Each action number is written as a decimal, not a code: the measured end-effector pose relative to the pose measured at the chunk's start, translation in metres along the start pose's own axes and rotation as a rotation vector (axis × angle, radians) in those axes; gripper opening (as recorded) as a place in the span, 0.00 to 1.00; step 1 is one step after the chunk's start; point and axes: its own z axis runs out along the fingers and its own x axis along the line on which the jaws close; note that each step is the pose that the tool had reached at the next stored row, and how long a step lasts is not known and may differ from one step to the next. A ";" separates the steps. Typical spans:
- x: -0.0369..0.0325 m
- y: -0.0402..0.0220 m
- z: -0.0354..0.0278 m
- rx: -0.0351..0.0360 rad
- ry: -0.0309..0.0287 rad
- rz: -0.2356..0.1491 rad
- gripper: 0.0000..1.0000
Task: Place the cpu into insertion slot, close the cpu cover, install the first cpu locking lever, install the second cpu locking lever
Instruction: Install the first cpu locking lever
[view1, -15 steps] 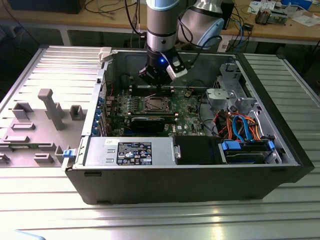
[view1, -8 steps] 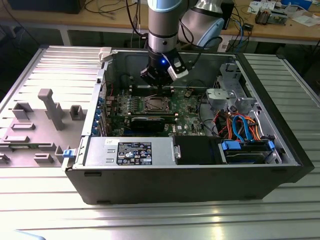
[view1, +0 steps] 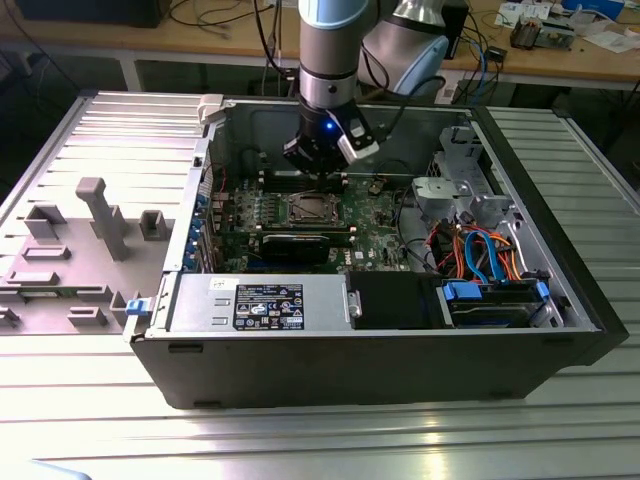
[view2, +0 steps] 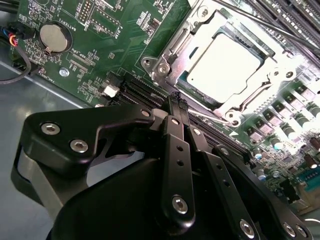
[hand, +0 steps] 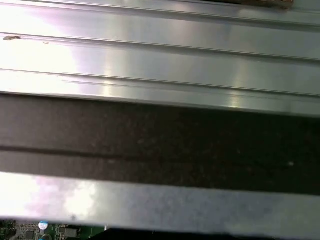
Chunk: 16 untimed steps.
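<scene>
In the second wrist view the gripper (view2: 178, 102) is sitting closest to the lens, its black fingers (view2: 175, 145) pressed together with nothing between them. Its tips are hovering just short of the insertion slot (view2: 165, 65), which is lying toward 1 o'clock from them. The cpu (view2: 225, 62) is resting in that socket, with the cpu cover (view2: 260, 80) lying down around it. A coin battery (view2: 54, 37) is sitting on the green motherboard (view2: 115, 45) at 10 o'clock. In the exterior view the gripper (view1: 318, 172) is hanging inside the computer case (view1: 400, 365), above the socket (view1: 308, 208).
</scene>
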 end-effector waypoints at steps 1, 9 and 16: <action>-0.0002 -0.0001 0.0012 0.0001 0.0000 0.000 0.11; -0.0011 -0.0005 0.0055 0.0003 0.0002 0.000 0.11; -0.0012 -0.0005 0.0056 0.0004 0.0001 0.000 0.11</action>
